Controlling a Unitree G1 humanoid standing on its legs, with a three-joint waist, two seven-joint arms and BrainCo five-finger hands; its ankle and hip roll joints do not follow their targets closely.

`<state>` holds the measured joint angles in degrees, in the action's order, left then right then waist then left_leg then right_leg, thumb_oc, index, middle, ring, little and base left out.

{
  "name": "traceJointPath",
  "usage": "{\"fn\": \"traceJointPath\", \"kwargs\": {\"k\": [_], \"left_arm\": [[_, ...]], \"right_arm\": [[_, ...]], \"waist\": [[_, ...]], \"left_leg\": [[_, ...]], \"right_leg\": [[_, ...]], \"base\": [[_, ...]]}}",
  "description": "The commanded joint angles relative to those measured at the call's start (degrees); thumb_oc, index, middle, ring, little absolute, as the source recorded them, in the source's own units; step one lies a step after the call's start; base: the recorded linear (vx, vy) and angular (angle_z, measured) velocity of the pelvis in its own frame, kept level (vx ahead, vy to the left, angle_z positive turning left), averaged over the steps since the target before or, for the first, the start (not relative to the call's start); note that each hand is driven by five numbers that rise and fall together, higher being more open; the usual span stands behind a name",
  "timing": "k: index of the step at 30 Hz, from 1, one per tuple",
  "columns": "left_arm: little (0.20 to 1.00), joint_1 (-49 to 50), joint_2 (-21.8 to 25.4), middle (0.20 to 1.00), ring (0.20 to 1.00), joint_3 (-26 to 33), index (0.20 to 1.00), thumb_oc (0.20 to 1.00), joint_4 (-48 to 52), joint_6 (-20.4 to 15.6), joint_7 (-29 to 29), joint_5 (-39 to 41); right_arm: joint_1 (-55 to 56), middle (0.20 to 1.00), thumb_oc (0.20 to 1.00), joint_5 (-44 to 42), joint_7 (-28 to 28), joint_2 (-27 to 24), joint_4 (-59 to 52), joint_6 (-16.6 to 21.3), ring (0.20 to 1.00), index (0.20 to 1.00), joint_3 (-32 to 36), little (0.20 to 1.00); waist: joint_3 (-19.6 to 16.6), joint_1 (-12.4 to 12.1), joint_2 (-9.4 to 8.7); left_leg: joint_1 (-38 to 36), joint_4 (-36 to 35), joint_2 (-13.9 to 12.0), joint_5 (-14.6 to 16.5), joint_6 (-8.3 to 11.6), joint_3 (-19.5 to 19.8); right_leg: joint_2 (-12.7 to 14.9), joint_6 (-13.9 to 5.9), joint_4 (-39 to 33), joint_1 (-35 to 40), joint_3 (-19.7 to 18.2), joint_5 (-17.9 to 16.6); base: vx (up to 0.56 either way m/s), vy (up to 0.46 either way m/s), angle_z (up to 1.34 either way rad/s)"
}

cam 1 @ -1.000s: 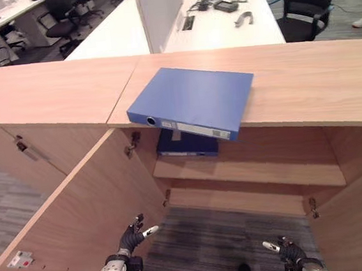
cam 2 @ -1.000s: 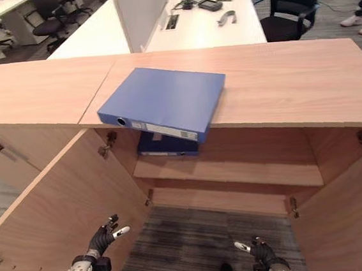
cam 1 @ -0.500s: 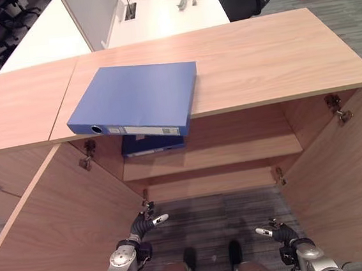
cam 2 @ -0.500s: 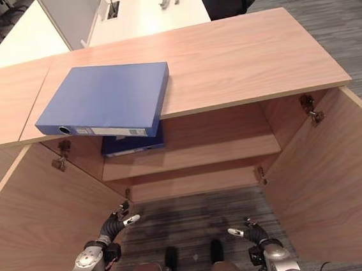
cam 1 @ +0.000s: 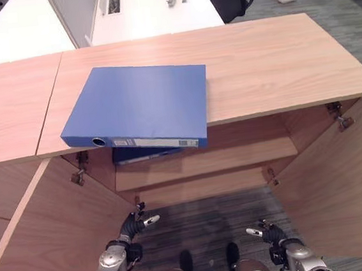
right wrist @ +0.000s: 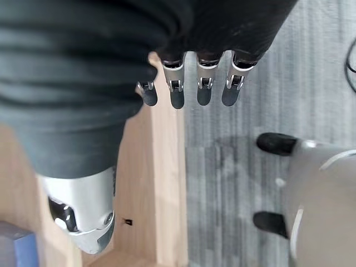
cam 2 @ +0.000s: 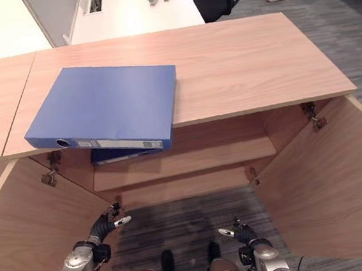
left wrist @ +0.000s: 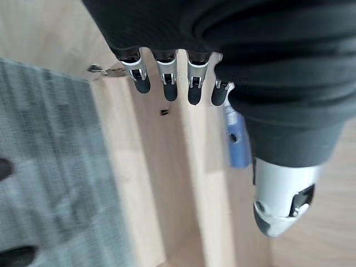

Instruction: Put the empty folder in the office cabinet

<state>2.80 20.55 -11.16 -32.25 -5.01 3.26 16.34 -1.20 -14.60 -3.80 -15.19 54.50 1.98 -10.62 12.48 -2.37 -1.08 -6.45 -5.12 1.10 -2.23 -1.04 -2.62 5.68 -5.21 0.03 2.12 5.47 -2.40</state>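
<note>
Left robot hand (cam 1: 134, 228) low; wrist view: blue folder (left wrist: 236, 139) edge-on.

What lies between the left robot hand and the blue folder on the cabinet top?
In the left eye view, another blue folder on the shelf inside the cabinet: the left robot hand hangs low by the open door; above it the open cabinet front and shelf below the blue folder.
</note>
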Motion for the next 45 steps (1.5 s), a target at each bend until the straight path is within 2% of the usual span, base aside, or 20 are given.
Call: {"fn": "traceJointPath", "kwargs": {"k": [1, 4, 8, 15, 16, 18, 21, 23, 29, 32, 36, 41, 43, 45], "left_arm": [[1.000, -0.66, -0.98, 1.000, 1.000, 0.86, 1.000, 1.000, 2.25, -2.13, -0.28, -1.12], [1.000, -0.08, -1.41, 1.000, 1.000, 1.18, 1.000, 1.000, 2.98, -2.18, -0.47, -1.50], [1.000, 0.32, -0.98, 1.000, 1.000, 1.44, 1.000, 1.000, 4.33, -2.32, -0.98, -3.00], [1.000, 2.49, 1.91, 1.000, 1.000, 4.30, 1.000, 1.000, 12.86, -3.08, -3.06, -11.12], [1.000, 2.62, 1.93, 1.000, 1.000, 4.32, 1.000, 1.000, 12.92, -3.03, -3.05, -11.13], [1.000, 3.94, 2.95, 1.000, 1.000, 6.86, 1.000, 1.000, 16.79, -3.56, -4.42, -15.34], [1.000, 5.03, 3.79, 1.000, 1.000, 8.69, 1.000, 1.000, 19.75, -4.19, -5.93, -18.53], [1.000, 6.11, 4.58, 1.000, 1.000, 10.32, 1.000, 1.000, 22.82, -5.29, -8.88, -22.43], [1.000, 8.93, 8.12, 1.000, 1.000, 15.13, 1.000, 1.000, 30.96, -7.65, -20.41, -37.54], [1.000, 9.33, 10.59, 1.000, 1.000, 16.56, 1.000, 1.000, 34.70, -8.15, -23.43, -43.14], [1.000, 8.95, 12.90, 1.000, 1.000, 17.11, 1.000, 1.000, 39.65, -8.84, -25.01, -47.75], [1.000, 5.78, 16.39, 1.000, 1.000, 16.61, 1.000, 1.000, 43.17, -9.03, -25.13, -50.64], [1.000, 5.74, 16.44, 1.000, 1.000, 16.61, 1.000, 1.000, 43.23, -8.98, -25.13, -50.68], [1.000, 2.93, 20.05, 1.000, 1.000, 15.89, 1.000, 1.000, 45.50, -9.42, -24.82, -53.41]], "right_arm": [[-1.00, 1.000, 1.000, -0.58, 0.17, -1.85, -0.15, 1.33, 1.000, 1.000, 0.25, 1.000], [-0.02, 1.000, 1.000, 0.33, 0.02, -2.32, -0.42, 1.25, 1.000, 1.000, 0.12, 1.000], [0.53, 1.000, 1.000, 0.34, 0.17, -2.68, -1.20, 1.33, 1.000, 1.000, 0.49, 1.000], [1.17, 1.000, 1.000, -0.26, 0.66, -2.47, -1.60, 1.83, 1.000, 1.000, 2.07, 1.000], [1.24, 1.000, 1.000, -0.25, 0.66, -2.45, -1.58, 1.82, 1.000, 1.000, 2.02, 1.000], [1.40, 1.000, 1.000, 0.09, 0.62, -2.27, -1.80, 2.13, 1.000, 1.000, 2.32, 1.000], [1.79, 1.000, 1.000, 0.23, 0.66, -2.01, -2.16, 2.42, 1.000, 1.000, 2.44, 1.000], [2.03, 1.000, 1.000, 0.26, 1.07, -1.64, -2.05, 3.09, 1.000, 1.000, 2.39, 1.000], [2.26, 1.000, 1.000, 0.58, 2.37, -1.45, -2.09, 5.49, 1.000, 1.000, 0.99, 1.000], [1.97, 1.000, 1.000, 0.48, 2.74, -1.47, -1.64, 5.91, 1.000, 1.000, 0.24, 1.000], [2.04, 1.000, 1.000, 0.25, 2.46, -1.21, -1.72, 6.25, 1.000, 1.000, -1.21, 1.000], [1.66, 1.000, 1.000, 1.06, 2.01, -1.46, -2.09, 6.13, 1.000, 1.000, -2.69, 1.000], [1.62, 1.000, 1.000, 1.07, 2.02, -1.39, -2.09, 6.13, 1.000, 1.000, -2.64, 1.000], [1.10, 1.000, 1.000, 1.76, 1.66, -1.74, -1.77, 6.19, 1.000, 1.000, -3.37, 1.000]], "waist": [[-1.23, -0.29, 1.88], [-2.84, -0.58, 1.78], [-3.19, -0.61, 1.65], [-3.73, -1.40, 1.38], [-3.81, -1.36, 1.37], [-3.82, -2.00, 1.19], [-3.93, -2.41, 0.97], [-4.02, -3.01, 0.69], [-4.20, -4.97, -0.17], [-4.24, -5.74, -0.08], [-4.25, -5.82, 0.03], [-4.42, -5.26, 0.47], [-4.21, -5.29, 0.46], [-4.27, -4.81, 1.02]], "left_leg": [[1.88, 4.94, -1.62, 5.08, 2.25, 0.56], [0.26, 2.78, -1.66, 4.38, 2.87, 1.07], [-0.72, 1.75, -1.81, 3.96, 3.24, 1.53], [-0.85, 1.01, -2.05, 2.98, 3.83, 2.60], [-1.31, 0.89, -2.10, 3.62, 3.89, 2.67], [-0.68, 1.10, -2.10, 2.87, 4.01, 3.26], [-1.08, 0.99, -2.27, 3.42, 4.20, 3.75], [-1.06, 1.02, -2.31, 3.38, 4.36, 4.23], [-0.93, 0.99, -2.75, 3.19, 4.92, 5.38], [-0.74, 0.92, -2.94, 3.01, 5.19, 5.81], [-1.02, 0.89, -3.07, 3.04, 5.38, 6.27], [-1.00, 0.80, -3.15, 2.83, 5.56, 6.62], [-0.65, 1.02, -3.09, 2.26, 5.51, 6.58], [-0.64, 0.86, -3.15, 2.23, 5.60, 6.43]], "right_leg": [[0.64, -3.11, 5.34, 0.64, 0.98, 5.84], [0.82, -2.82, 1.29, 3.88, 2.78, 5.38], [0.60, -2.62, -0.53, 5.49, 3.55, 5.09], [0.11, -2.40, -2.60, 6.90, 4.51, 4.43], [0.05, -2.45, -2.74, 7.38, 4.53, 5.00], [-0.09, -2.19, -2.42, 7.08, 4.79, 4.78], [-0.26, -2.10, -2.39, 7.71, 5.11, 5.66], [-0.44, -2.01, -2.36, 8.01, 5.41, 5.93], [-0.89, -1.88, -2.90, 8.51, 6.68, 6.17], [-0.99, -1.97, -3.13, 8.55, 7.27, 6.11], [-1.30, -1.92, -3.15, 8.99, 7.46, 6.37], [-1.54, -1.82, -3.06, 8.98, 7.42, 6.47], [-1.47, -1.78, -2.89, 8.67, 7.53, 5.93], [-1.62, -1.88, -2.99, 8.62, 7.46, 5.95]], "base": [[0.06, -0.030, 0.01], [0.08, -0.050, 0.14], [0.05, -0.048, 0.10], [0.00, -0.033, 0.10], [-0.06, -0.029, 0.05], [-0.03, -0.037, 0.10], [0.02, -0.039, 0.18], [0.02, -0.043, 0.12], [-0.01, -0.054, 0.13], [-0.01, -0.047, 0.15], [0.04, -0.029, 0.05], [0.00, -0.007, 0.00], [-0.04, 0.000, 0.00], [0.04, -0.007, 0.00]]}}
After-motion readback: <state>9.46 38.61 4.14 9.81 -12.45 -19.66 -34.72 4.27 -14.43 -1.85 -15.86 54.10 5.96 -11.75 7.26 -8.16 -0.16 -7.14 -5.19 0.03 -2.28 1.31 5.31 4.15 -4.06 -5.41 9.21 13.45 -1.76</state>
